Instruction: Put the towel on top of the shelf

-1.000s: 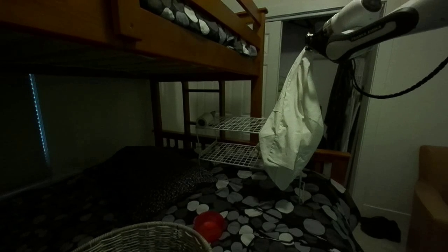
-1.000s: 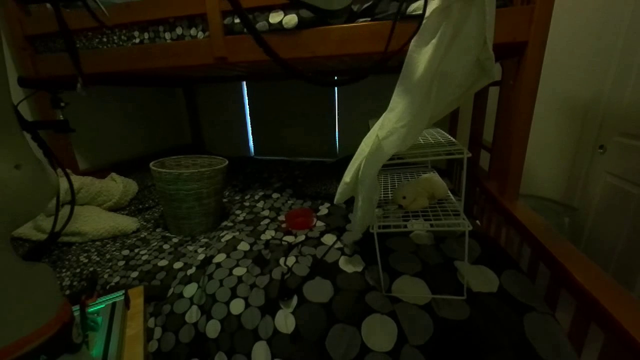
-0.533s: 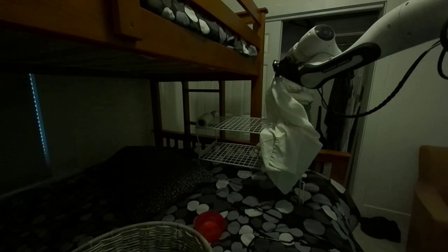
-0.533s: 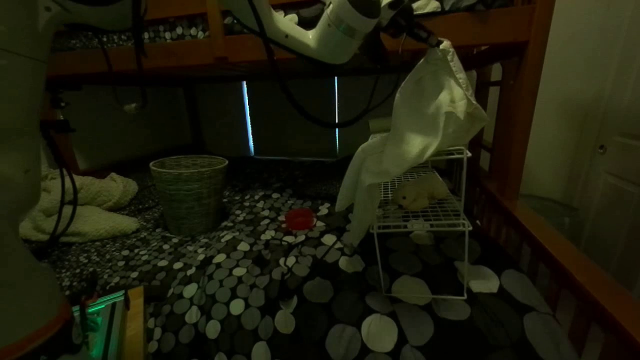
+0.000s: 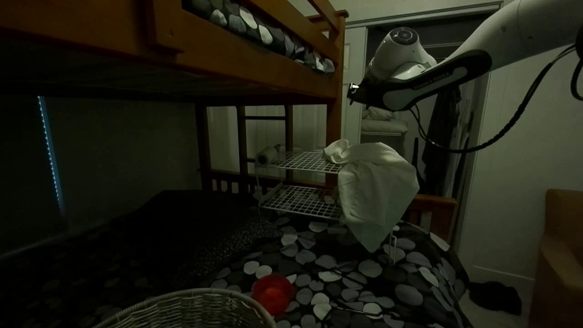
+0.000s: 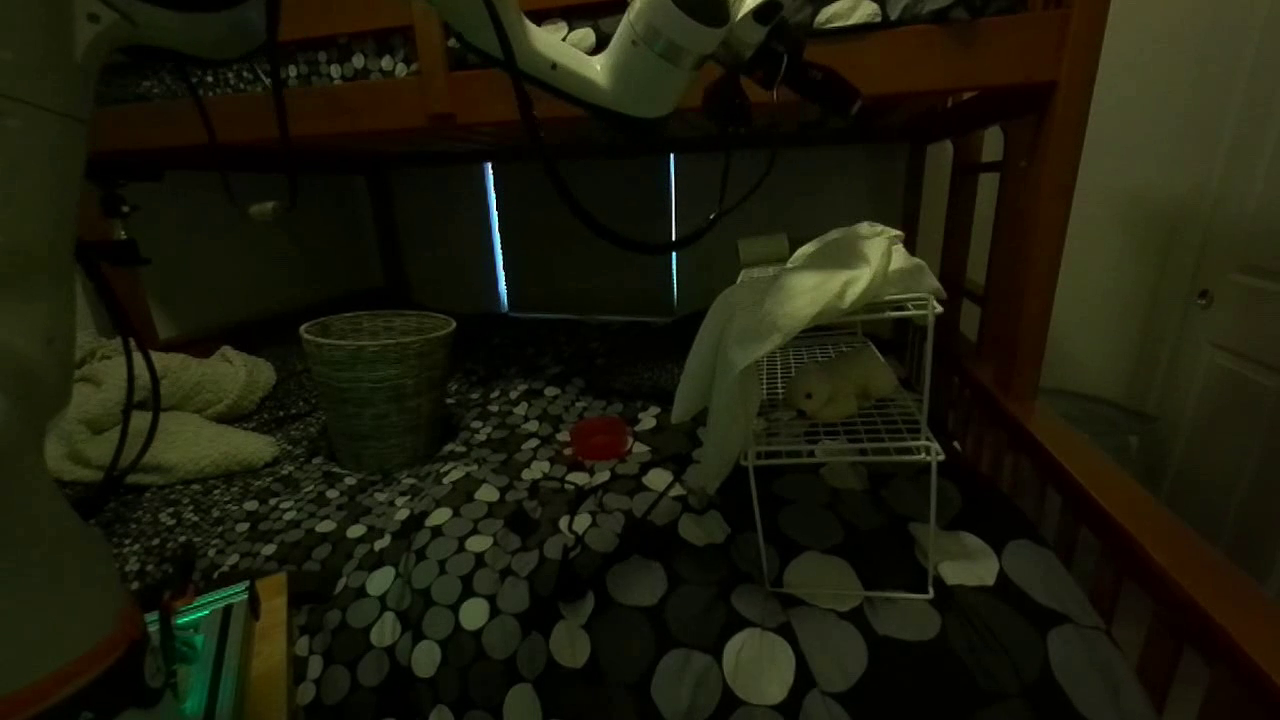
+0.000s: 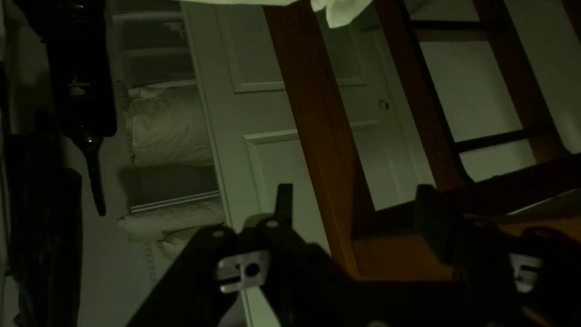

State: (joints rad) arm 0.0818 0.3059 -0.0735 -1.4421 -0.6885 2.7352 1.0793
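Note:
A white towel (image 5: 377, 189) lies draped over the top of the white wire shelf (image 5: 303, 161). One bunched end of the towel (image 6: 850, 262) rests on the upper tier, while the rest hangs down past the shelf's edge in both exterior views. Above it, apart from the cloth, is my gripper (image 5: 350, 94). In the wrist view my gripper (image 7: 356, 200) stands open, its fingertips (image 7: 284, 197) wide apart and nothing between them. A bit of the towel (image 7: 342, 10) shows at that view's top edge.
A pale plush toy (image 6: 845, 385) sits on the shelf's lower tier, and a whitish cylinder (image 5: 267, 156) on the upper tier. The bunk's wooden rail (image 6: 930, 62) runs close to the gripper. A wicker basket (image 6: 378, 400) and red bowl (image 6: 600, 438) stand on the bed.
My gripper came down with the towel, then opened and let it go. The towel's upper part dropped onto the shelf top, and the gripper moved sideways.

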